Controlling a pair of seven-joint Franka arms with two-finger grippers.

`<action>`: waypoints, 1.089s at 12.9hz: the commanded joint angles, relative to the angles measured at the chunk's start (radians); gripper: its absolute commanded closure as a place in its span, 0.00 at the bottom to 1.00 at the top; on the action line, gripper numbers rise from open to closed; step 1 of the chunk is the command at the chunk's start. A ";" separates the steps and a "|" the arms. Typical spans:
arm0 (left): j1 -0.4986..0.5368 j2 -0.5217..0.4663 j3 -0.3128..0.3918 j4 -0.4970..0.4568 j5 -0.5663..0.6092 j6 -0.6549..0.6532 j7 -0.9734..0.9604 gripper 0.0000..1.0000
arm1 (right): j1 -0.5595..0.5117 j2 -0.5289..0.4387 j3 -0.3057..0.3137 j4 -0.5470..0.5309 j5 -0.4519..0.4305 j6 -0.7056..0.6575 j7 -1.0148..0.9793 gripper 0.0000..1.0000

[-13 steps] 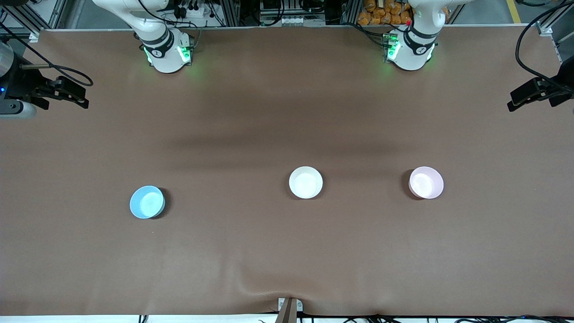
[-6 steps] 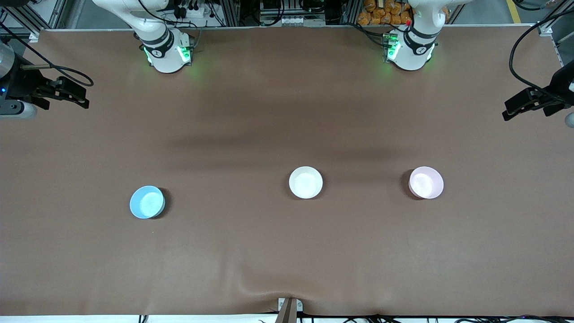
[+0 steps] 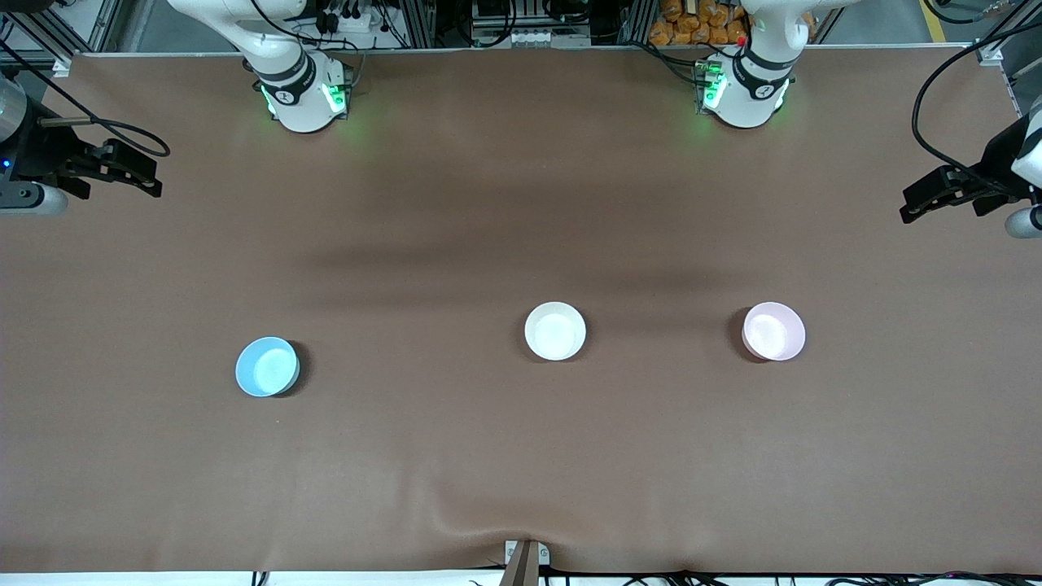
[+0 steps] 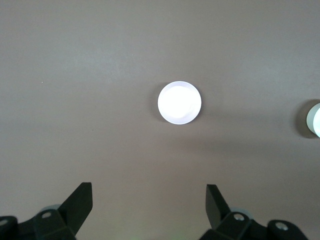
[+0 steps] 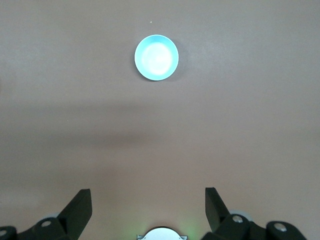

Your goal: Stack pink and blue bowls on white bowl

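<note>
My black fingers (image 4: 80, 200) look like matt plastic. The pink bowl (image 3: 773, 331), white bowl (image 3: 555, 331) and blue bowl (image 3: 267, 367) are glossy, smooth; the tabletop (image 3: 521, 456) is matt brown cloth.

We are looking at a robotics lab: aluminium framing (image 3: 423, 20), cables (image 3: 936, 89), and a brown-covered tabletop (image 3: 521, 456).

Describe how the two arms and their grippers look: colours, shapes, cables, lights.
Both arms are glossy white with rounded segments, black bands at the joints and green lights glowing at their bases. Black cables loop to each wrist. The left gripper and the right gripper are black and angular, with wedge-shaped fingers on grey mounts.
</note>
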 commanded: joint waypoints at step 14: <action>0.012 -0.033 -0.005 -0.146 0.010 0.151 -0.008 0.00 | 0.003 -0.014 0.001 -0.012 -0.003 0.005 0.006 0.00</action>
